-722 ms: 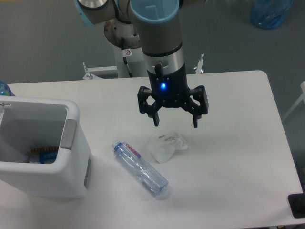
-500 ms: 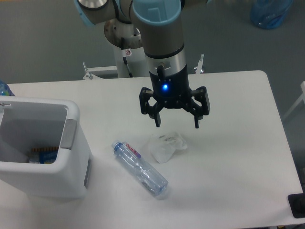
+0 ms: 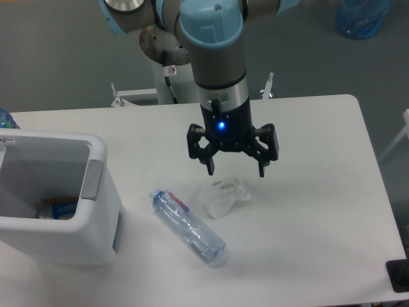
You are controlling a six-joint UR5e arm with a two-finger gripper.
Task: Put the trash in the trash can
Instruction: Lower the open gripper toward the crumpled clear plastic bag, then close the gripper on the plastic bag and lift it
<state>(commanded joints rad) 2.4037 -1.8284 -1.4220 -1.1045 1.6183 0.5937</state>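
Observation:
A small crumpled clear plastic wrapper (image 3: 222,194) lies on the white table (image 3: 319,211) near its middle. Left of it and nearer the front, a clear plastic bottle (image 3: 188,226) with a red-and-white label lies on its side. My gripper (image 3: 235,170) hangs open well above the wrapper, fingers pointing down and spread apart, touching nothing. The large white trash can (image 3: 54,198) with a grey side panel stands at the table's left edge, well left of the gripper.
Inside the trash can some items lie at the bottom (image 3: 57,208). A blue bag (image 3: 363,18) sits on the floor at the far right. A dark object (image 3: 399,275) shows at the table's front right corner.
My gripper has moved down a little toward the wrapper and stays open. The wrapper, bottle and trash can have not moved.

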